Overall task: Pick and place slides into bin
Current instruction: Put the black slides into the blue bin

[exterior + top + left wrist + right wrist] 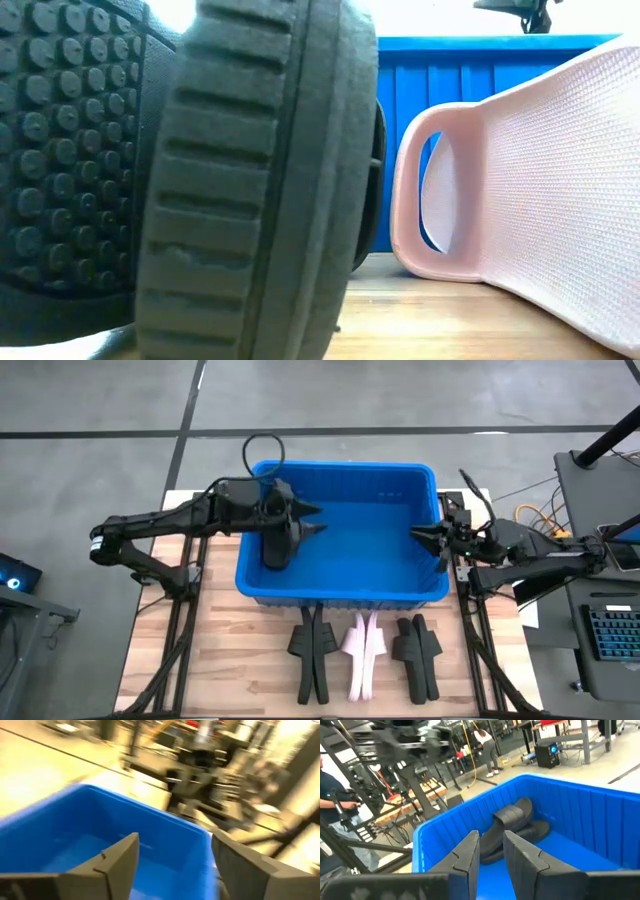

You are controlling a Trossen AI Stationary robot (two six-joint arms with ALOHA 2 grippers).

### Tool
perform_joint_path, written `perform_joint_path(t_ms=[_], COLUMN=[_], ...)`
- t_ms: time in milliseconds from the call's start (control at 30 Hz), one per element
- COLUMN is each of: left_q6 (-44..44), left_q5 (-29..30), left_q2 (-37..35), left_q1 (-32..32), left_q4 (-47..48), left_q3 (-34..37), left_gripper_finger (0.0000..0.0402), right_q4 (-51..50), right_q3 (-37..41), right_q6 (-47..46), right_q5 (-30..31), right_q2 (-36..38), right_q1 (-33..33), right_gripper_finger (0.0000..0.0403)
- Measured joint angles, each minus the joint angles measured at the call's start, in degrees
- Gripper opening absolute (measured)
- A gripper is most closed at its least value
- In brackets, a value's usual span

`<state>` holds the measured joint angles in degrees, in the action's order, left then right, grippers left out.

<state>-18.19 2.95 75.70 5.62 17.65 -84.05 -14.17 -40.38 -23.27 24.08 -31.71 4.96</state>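
Slides (361, 647) (black and pink) lie before the bin (340, 592); left end effector (312, 520) gapes empty above it.

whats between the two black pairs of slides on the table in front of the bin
The pale pink pair of slides lies between the left black pair and the right black pair, on the wooden table in front of the blue bin. The high view shows this.

Robotics lab/workshop, concrete floor (400, 395), metal benches (555, 730), cables (470, 765), person (487, 750) in bkgd

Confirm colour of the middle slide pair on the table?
Pale pink slides, black pairs either side; clearest in the high view.
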Motion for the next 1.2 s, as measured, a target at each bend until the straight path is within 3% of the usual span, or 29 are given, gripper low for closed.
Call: perform_joint_path(t_ms=[167,367,667,933,1200], left_q6=[-2.1,1.0,7.2,5.2,-2.2], left_q5=[-3.4,-3.6,-4.2,-4.9,-13.6], left_q2=[0.0,-1.1,-2.7,-2.7,-3.4], left_q1=[-4.5,-8.1,-12.5,-18.9,-27.1], left_q4=[1.0,2.3,1.8,3.2,7.4], left_q3=[0.0,0.1,0.1,0.1,0.4], left_gripper_finger=[0.0182,0.012,0.0044,0.002,0.0019], right_q4=[0.9,9.5,28.4,40.3,40.7], right_q3=[0.0,-0.6,-0.6,-0.6,-0.6], right_q6=[-2.2,-13.4,-9.1,-7.1,-6.7], right_q5=[-1.8,-2.7,-18.2,-19.9,-19.6], right_q2=[-3.1,-6.6,-11.9,-16.5,-18.0], right_q1=[0.0,0.0,0.2,3.8,5.7], right_gripper_finger=[0.0075,0.0068,0.0081,0.0075,0.0076])
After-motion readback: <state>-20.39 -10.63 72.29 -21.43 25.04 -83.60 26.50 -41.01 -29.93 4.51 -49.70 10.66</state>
